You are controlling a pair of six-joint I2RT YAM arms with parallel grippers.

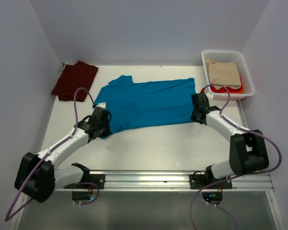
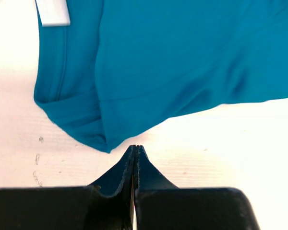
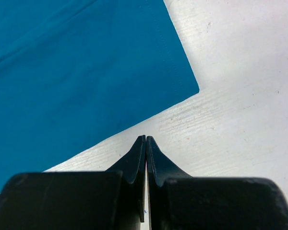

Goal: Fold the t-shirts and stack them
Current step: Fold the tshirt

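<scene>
Bare table (image 1: pixel 173 143) in front of the teal t-shirt (image 1: pixel 149 103); basket (image 1: pixel 222 52) far right, maroon t-shirt (image 1: pixel 74 80) far left.

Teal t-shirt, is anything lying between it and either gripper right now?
Nothing visible does. The left gripper, shut, points at a near corner of the teal t-shirt, with only a strip of bare table between them. The right gripper, also shut, sits just off the shirt's straight edge, with only table in that gap.

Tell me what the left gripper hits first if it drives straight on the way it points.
Most likely the teal t-shirt. The shut left gripper sits just short of the shirt's near edge, beside a folded corner. If it is angled downward it may touch the white table first; its height is unclear.
</scene>
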